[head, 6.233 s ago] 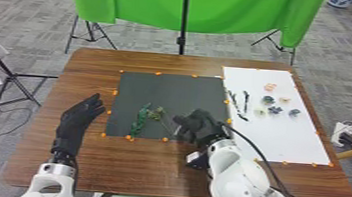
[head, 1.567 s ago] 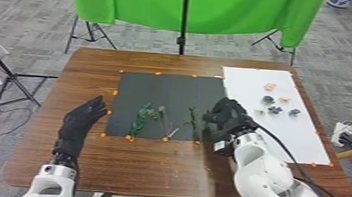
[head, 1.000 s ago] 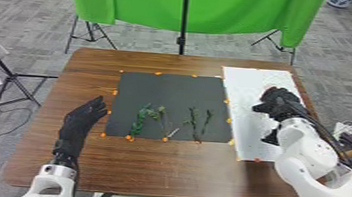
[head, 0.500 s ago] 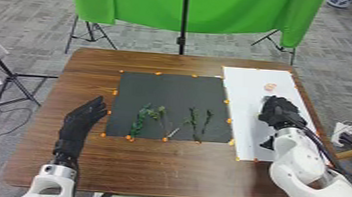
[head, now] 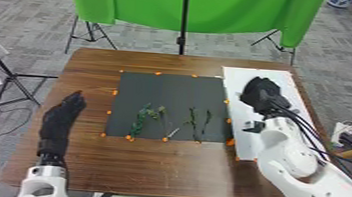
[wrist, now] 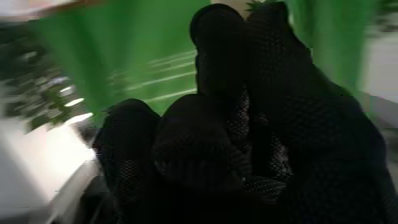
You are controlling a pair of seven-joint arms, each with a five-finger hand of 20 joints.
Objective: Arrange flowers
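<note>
- Black-gloved right hand (head: 264, 94): over the white rectangular sheet (head: 234, 83); grip unclear.
- Black-gloved left hand (head: 62, 116): unclenched, over the brown wooden worktop (head: 150, 170).
- Slender green stems (head: 141, 119): on the dark square mat (head: 168, 93).

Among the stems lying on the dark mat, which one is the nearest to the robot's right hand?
The rightmost stem is nearest to the right hand: it lies closest to the white sheet, while the other stems lie farther left.
</note>
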